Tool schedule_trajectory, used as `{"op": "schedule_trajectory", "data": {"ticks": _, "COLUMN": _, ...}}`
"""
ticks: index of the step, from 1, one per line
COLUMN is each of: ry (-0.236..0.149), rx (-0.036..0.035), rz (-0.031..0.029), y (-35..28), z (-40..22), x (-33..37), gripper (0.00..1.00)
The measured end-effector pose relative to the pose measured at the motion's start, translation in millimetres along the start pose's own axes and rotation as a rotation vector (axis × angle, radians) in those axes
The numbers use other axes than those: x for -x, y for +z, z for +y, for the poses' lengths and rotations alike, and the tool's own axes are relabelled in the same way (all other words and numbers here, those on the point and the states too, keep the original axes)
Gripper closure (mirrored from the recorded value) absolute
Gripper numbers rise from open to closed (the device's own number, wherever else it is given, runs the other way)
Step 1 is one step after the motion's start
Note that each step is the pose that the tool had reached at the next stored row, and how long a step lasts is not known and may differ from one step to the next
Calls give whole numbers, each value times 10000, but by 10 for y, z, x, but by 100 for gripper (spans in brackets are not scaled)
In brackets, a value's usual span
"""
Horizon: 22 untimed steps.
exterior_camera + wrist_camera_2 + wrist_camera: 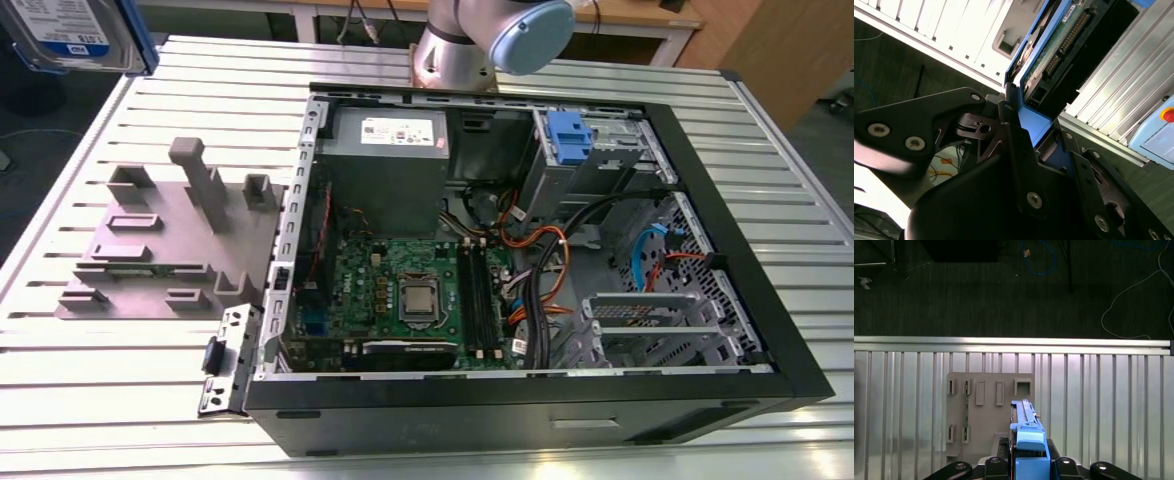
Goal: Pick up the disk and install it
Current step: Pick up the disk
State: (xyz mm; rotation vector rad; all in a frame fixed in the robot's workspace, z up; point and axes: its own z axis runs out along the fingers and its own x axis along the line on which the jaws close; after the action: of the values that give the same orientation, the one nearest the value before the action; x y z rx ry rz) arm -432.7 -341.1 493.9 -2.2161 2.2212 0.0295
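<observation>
Nearest, in both wrist views: gripper [1036,127] [1029,461], black fingers [1010,131] closed narrow on the disk [1054,45] [1026,427], clamped at one blue rail end. Disk carried on edge, circuit-board face and connector row visible in the second wrist view.

Step in hand, as judged: pick-up done, carry stage; install not yet begun.

Below the disk, in the first wrist view: grey holder block [989,405] with open slots, well apart from the disk, no contact. Under that, slatted metal table [1104,405], then dark floor [1004,290] with loose cables beyond the table edge.

In the exterior view: disk [74,35] high at the exterior view's upper left, label showing, above the table's corner [120,400] and off to the left of the open computer case [507,415]. Grey holder block [147,250] just beside the case's left wall.

Inside the case: green board [400,290], grey power box [387,130], drive cage with blue clip [567,135] at the far right corner, bare metal bracket [641,315] nearer. Intended bay: cannot tell.

Requirement for install, as judged: travel across the case, rails squared to a bay's guides, clear of the orange and black wires [547,250].

Farthest: arm [494,35], base joint at the table's far edge, wrist aimed downward over the holder block.
</observation>
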Motion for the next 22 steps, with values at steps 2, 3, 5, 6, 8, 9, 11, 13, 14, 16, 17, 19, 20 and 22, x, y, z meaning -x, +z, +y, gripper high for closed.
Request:
{"op": "schedule_trajectory", "data": {"ticks": 2, "ry": -1, "rx": 2, "rz": 1, "y": -1, "z": -23, "x": -1, "gripper": 64}}
{"op": "schedule_trajectory", "data": {"ticks": 3, "ry": -1, "rx": 1, "rz": 1, "y": -1, "z": -38, "x": -1, "gripper": 64}}
{"op": "schedule_trajectory", "data": {"ticks": 5, "ry": -1, "rx": 0, "rz": 1, "y": -1, "z": -68, "x": -1, "gripper": 64}}
{"op": "schedule_trajectory", "data": {"ticks": 6, "ry": -1, "rx": 0, "rz": 1, "y": -1, "z": -78, "x": -1, "gripper": 64}}
{"op": "schedule_trajectory", "data": {"ticks": 8, "ry": -1, "rx": 1, "rz": 0, "y": 0, "z": -94, "x": -1, "gripper": 64}}
{"op": "schedule_trajectory", "data": {"ticks": 9, "ry": -1, "rx": 1, "rz": 1, "y": -1, "z": -103, "x": -1, "gripper": 64}}
{"op": "schedule_trajectory", "data": {"ticks": 11, "ry": -1, "rx": 1, "rz": 2, "y": 0, "z": -118, "x": 0, "gripper": 64}}
{"op": "schedule_trajectory", "data": {"ticks": 13, "ry": 1, "rx": 0, "rz": 6, "y": 1, "z": -119, "x": -1, "gripper": 64}}
{"op": "schedule_trajectory", "data": {"ticks": 14, "ry": 1, "rx": 1, "rz": 8, "y": 1, "z": -122, "x": 0, "gripper": 64}}
{"op": "schedule_trajectory", "data": {"ticks": 16, "ry": 0, "rx": 0, "rz": 8, "y": 2, "z": -125, "x": -1, "gripper": 64}}
{"op": "schedule_trajectory", "data": {"ticks": 17, "ry": 0, "rx": 1, "rz": 8, "y": 2, "z": -125, "x": -1, "gripper": 64}}
{"op": "schedule_trajectory", "data": {"ticks": 19, "ry": -1, "rx": 1, "rz": 9, "y": 4, "z": -125, "x": -1, "gripper": 64}}
{"op": "schedule_trajectory", "data": {"ticks": 20, "ry": 0, "rx": 1, "rz": 8, "y": 4, "z": -125, "x": -1, "gripper": 64}}
{"op": "schedule_trajectory", "data": {"ticks": 22, "ry": -1, "rx": 2, "rz": 8, "y": 4, "z": -126, "x": -5, "gripper": 64}}
